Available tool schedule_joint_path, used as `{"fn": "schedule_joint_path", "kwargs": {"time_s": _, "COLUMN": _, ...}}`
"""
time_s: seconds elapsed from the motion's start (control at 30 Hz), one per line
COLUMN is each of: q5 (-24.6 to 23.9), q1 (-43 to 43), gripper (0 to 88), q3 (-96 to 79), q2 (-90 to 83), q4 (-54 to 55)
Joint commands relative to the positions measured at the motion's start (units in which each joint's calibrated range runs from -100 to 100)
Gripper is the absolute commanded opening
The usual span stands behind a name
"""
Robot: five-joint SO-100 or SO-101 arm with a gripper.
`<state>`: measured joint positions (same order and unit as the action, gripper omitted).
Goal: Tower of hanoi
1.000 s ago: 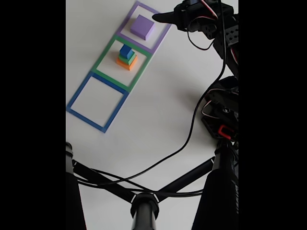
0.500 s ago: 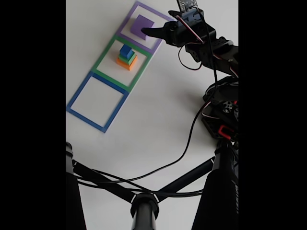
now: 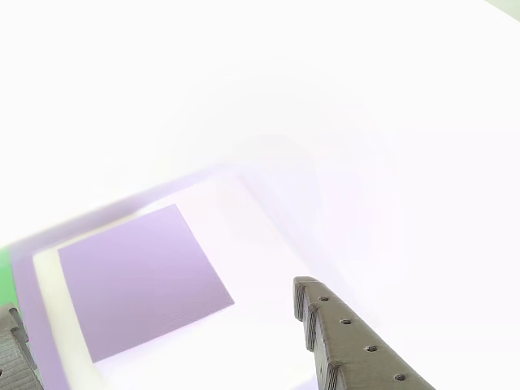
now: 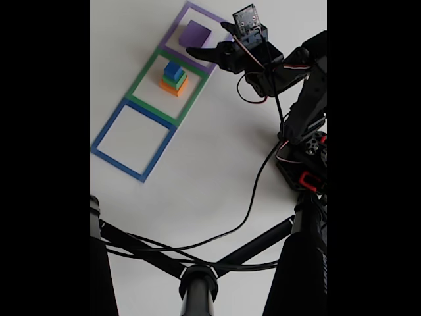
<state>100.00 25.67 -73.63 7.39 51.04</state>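
In the fixed view the white table (image 4: 217, 171) fills the middle strip of the frame. Three flat square outlines run diagonally from upper centre to left: purple (image 4: 172, 31) at top, green (image 4: 141, 84) in the middle, blue (image 4: 108, 125) lowest. The purple slab (image 4: 195, 33) lies inside the purple outline. In the green outline stands a stack: orange cube (image 4: 172, 87) at the bottom, green cube (image 4: 174, 79) on it, blue cube (image 4: 173, 69) on top. The arm (image 4: 299, 105) reaches in from the right edge, and the gripper (image 4: 197, 51) points left, just below the slab and right of the stack, touching neither as far as can be seen. Its fingers look spread. Black tripod legs (image 4: 197, 276) and a cable (image 4: 256, 191) cross the bottom.

In the other view, washed out by glare, the slab (image 3: 142, 280) sits lower left inside the pale purple outline (image 3: 122, 207). One finger (image 3: 349, 337) rises from the bottom right, another (image 3: 12, 353) at the lower left edge; they stand apart with the slab between them, holding nothing
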Motion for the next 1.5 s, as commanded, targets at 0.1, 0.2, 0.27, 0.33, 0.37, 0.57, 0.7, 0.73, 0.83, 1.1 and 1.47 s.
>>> {"fn": "schedule_joint_path", "kwargs": {"time_s": 0.1, "q5": 0.0, "q1": -0.7, "gripper": 40.8, "q3": 5.8, "q2": 6.0, "q4": 5.7}}
{"fn": "schedule_joint_path", "kwargs": {"time_s": 0.2, "q5": 0.0, "q1": -0.7, "gripper": 41.0, "q3": 7.4, "q2": 8.3, "q4": 6.9}}
{"fn": "schedule_joint_path", "kwargs": {"time_s": 0.27, "q5": 0.0, "q1": -0.8, "gripper": 42.2, "q3": 8.4, "q2": 9.5, "q4": 7.3}}
{"fn": "schedule_joint_path", "kwargs": {"time_s": 0.33, "q5": 0.0, "q1": -1.0, "gripper": 41.5, "q3": 8.9, "q2": 10.6, "q4": 7.9}}
{"fn": "schedule_joint_path", "kwargs": {"time_s": 0.37, "q5": 0.0, "q1": -1.0, "gripper": 41.1, "q3": 9.0, "q2": 11.1, "q4": 8.2}}
{"fn": "schedule_joint_path", "kwargs": {"time_s": 0.57, "q5": 0.0, "q1": -1.0, "gripper": 40.4, "q3": 9.0, "q2": 12.7, "q4": 9.1}}
{"fn": "schedule_joint_path", "kwargs": {"time_s": 0.7, "q5": 0.0, "q1": -0.9, "gripper": 40.1, "q3": 8.8, "q2": 13.6, "q4": 9.1}}
{"fn": "schedule_joint_path", "kwargs": {"time_s": 0.73, "q5": 0.0, "q1": -0.8, "gripper": 40.0, "q3": 8.7, "q2": 13.7, "q4": 9.2}}
{"fn": "schedule_joint_path", "kwargs": {"time_s": 0.83, "q5": 0.0, "q1": -0.7, "gripper": 39.9, "q3": 8.7, "q2": 14.2, "q4": 9.2}}
{"fn": "schedule_joint_path", "kwargs": {"time_s": 1.1, "q5": 0.0, "q1": -1.1, "gripper": 39.1, "q3": 9.6, "q2": 15.7, "q4": 9.4}}
{"fn": "schedule_joint_path", "kwargs": {"time_s": 1.47, "q5": 0.0, "q1": -2.5, "gripper": 34.4, "q3": 11.4, "q2": 17.0, "q4": 9.4}}
